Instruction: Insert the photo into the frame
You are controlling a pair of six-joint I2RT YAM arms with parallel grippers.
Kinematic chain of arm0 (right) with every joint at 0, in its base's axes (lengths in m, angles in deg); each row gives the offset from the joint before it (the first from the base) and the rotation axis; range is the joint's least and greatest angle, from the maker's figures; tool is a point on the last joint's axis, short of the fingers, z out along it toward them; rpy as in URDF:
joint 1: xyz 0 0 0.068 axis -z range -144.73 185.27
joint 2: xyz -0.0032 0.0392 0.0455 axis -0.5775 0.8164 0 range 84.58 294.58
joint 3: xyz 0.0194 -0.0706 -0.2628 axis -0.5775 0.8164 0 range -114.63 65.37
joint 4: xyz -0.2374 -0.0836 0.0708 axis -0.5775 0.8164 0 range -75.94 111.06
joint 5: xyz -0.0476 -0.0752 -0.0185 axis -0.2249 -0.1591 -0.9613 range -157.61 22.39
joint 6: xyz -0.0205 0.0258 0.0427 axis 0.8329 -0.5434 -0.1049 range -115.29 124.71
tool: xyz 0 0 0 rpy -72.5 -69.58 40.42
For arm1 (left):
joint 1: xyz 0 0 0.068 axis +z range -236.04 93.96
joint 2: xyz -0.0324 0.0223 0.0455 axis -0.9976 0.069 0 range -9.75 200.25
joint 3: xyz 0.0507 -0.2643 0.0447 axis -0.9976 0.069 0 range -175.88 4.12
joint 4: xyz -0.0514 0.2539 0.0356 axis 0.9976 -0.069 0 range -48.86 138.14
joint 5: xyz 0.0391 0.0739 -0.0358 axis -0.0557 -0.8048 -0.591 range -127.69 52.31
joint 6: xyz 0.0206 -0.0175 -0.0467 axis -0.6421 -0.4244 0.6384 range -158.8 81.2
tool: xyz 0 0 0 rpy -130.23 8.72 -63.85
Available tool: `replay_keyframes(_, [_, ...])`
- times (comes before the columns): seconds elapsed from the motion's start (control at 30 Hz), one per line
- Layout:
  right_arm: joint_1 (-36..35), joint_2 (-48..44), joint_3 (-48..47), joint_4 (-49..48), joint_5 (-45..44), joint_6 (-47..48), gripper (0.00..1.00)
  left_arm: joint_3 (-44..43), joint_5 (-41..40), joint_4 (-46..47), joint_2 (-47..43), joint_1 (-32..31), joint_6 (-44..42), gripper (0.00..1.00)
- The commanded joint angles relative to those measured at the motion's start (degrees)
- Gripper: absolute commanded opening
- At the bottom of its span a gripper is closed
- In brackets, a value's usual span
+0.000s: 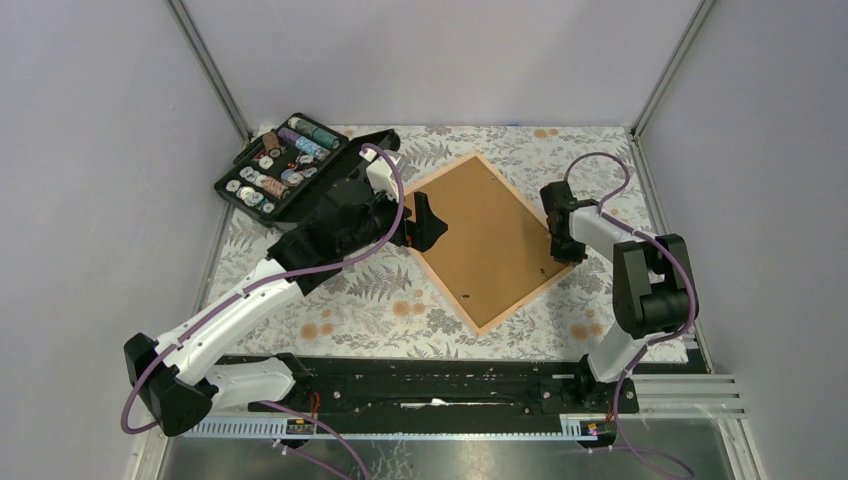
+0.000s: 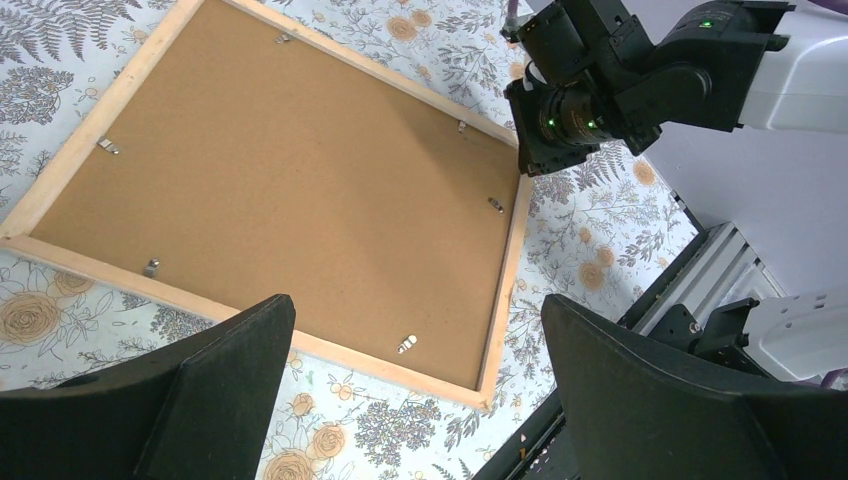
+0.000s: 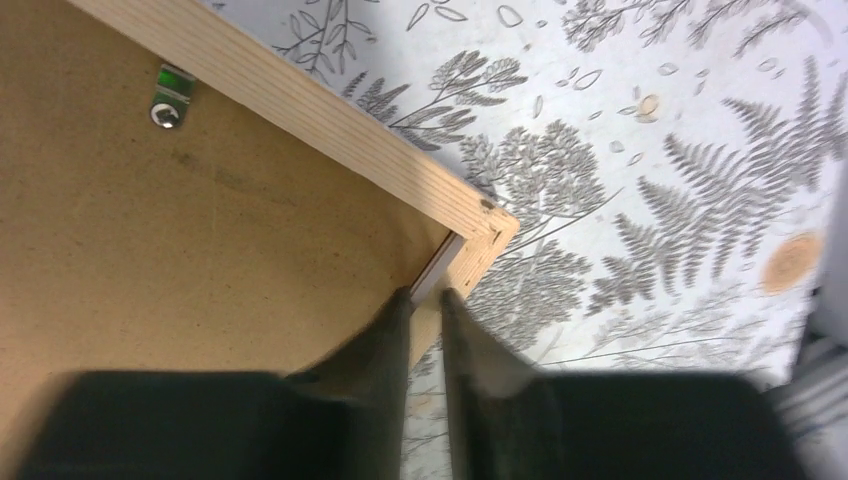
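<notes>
The right arm reached forward, its tool [image 3: 425,297] nearly together astride the frame [image 3: 350,140] at its corner toward the counter's right edge; I cannot tell whether it was clamped. The left tool [image 2: 415,305] hung spread over the opposite corner.

floral-cloth table [image 1: 380,320]: pale wood frame [image 2: 505,290] flat at centre, open black case [image 1: 285,165] far left.

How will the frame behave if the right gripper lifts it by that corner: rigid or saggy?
Probably stiff: the frame has wooden rails meeting in a solid-looking joint by the right gripper. Likely light, as its rails look thin. Lifted at one corner, it may pivot, since it lies flat on the cloth.
</notes>
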State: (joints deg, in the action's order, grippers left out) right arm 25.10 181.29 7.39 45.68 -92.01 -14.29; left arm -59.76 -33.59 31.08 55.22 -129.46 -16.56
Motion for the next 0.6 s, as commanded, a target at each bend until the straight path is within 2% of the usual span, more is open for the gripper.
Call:
replay_keyframes(0.0, [-0.20, 1.59, -2.55, 1.63, -11.22, 4.20, 0.00, -0.45, 0.01, 2.01, -1.34, 0.40, -0.57, 0.99])
replay_keyframes(0.1, [-1.11, 0.85, -6.78, 5.07, -10.68, -1.48, 0.01, -0.33, 0.18, 2.18, -1.17, 0.37, -0.45, 0.99])
replay_keyframes(0.13, [-1.65, 0.90, -9.12, 7.19, -10.46, -2.84, 0.05, -0.30, 0.25, 2.14, -1.12, 0.35, -0.38, 0.99])
replay_keyframes(0.2, [-3.38, 0.82, -11.43, 10.69, -11.25, -4.26, 0.24, -0.36, 0.35, 2.16, -0.77, 0.37, -0.36, 0.99])
replay_keyframes(0.23, [-4.38, 0.39, -11.95, 12.33, -12.21, -4.56, 0.38, -0.46, 0.49, 2.06, -0.64, 0.40, -0.35, 0.99])
replay_keyframes(0.27, [-5.24, -0.36, -11.95, 13.96, -13.25, -5.11, 0.48, -0.54, 0.49, 2.03, -0.63, 0.42, -0.35, 0.99])
replay_keyframes(0.37, [-5.74, -5.07, -8.99, 15.84, -9.50, -8.06, 0.66, -0.55, 0.77, 2.03, -0.81, 0.42, -0.35, 0.99])
replay_keyframes(0.47, [-5.62, -12.26, -2.82, 12.61, 0.53, -8.32, 0.67, -0.67, 1.24, 1.99, -0.89, 0.42, -0.35, 0.99])
replay_keyframes(0.5, [-5.64, -15.99, -0.46, 10.98, 4.20, -9.10, 0.64, -0.65, 1.40, 1.99, -0.96, 0.40, -0.29, 0.99])
replay_keyframes(0.57, [-5.60, -20.15, 5.07, 8.41, 8.55, -13.15, 0.46, -0.64, 1.65, 1.98, -0.93, 0.42, -0.20, 0.99])
